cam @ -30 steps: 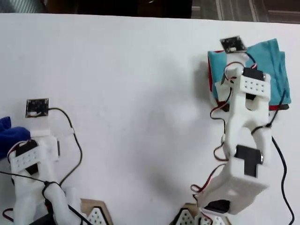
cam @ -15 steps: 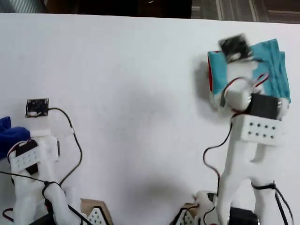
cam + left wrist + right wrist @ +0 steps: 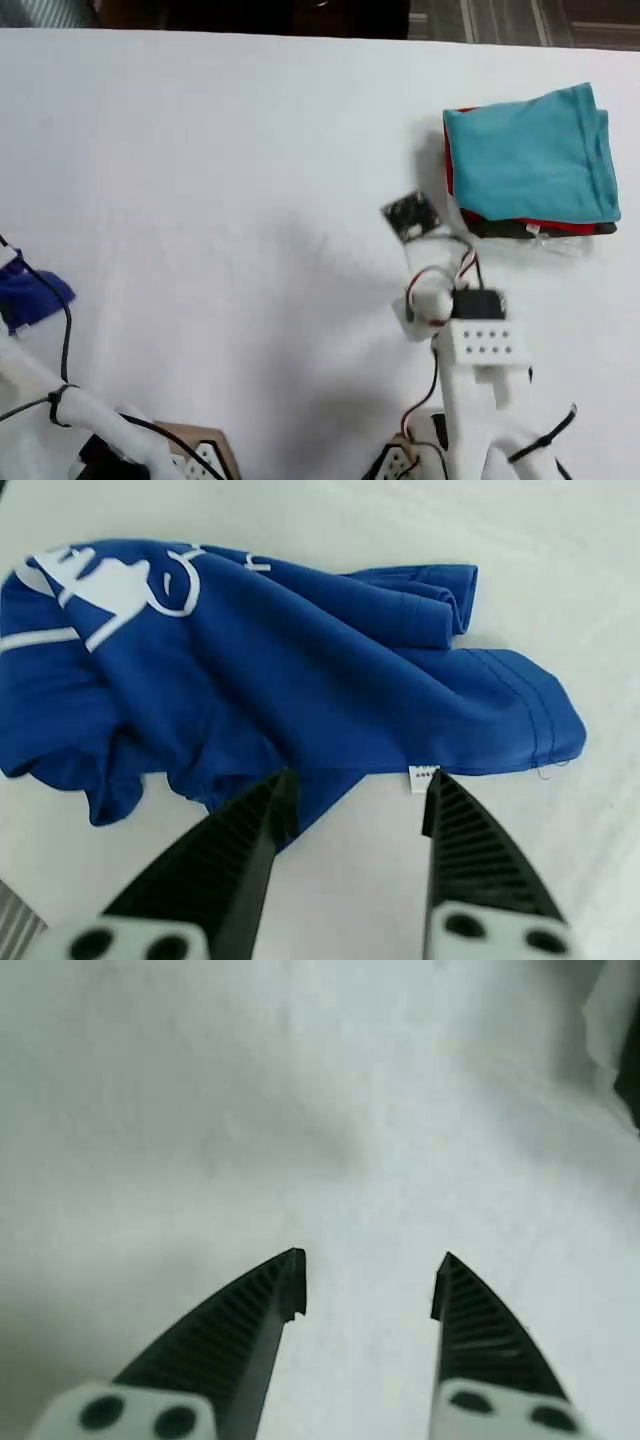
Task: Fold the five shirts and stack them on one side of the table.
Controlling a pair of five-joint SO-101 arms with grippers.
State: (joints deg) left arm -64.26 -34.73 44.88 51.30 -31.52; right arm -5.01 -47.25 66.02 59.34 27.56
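Back from the pile of folded shirts [image 3: 530, 150] comes the right arm [image 3: 480, 350]. A second ago it was stretched out over the teal top layer. Now it has drawn off towards its base and left the pile uncovered, teal on top with red and dark edges showing under it. The left arm [image 3: 40, 395] has swung too, away from the pile and out to the far edge of the white table [image 3: 250, 140].

What matters now is the crumpled royal-blue cotton shirt with white print [image 3: 30, 295]. It lies clear across the table from the pile, at the opposite edge, so the left arm is by far the nearer one. The right arm would have to cross the whole table.

The left gripper [image 3: 360, 780] hangs over the shirt's near edge with its jaws spread wide and nothing between them. One fingertip is beside a small white label [image 3: 425, 773] on the hem. The shirt's long run lies roughly along the line from one fingertip to the other, not away from the gripper. Closing here would, I reckon, pinch a fold at the hem rather than a corner. The cloth is bunched, with one edge rolled over itself, and will want spreading flat before any fold.

The right gripper [image 3: 365, 1270] is likewise parted and empty, over bare table just short of the pile.
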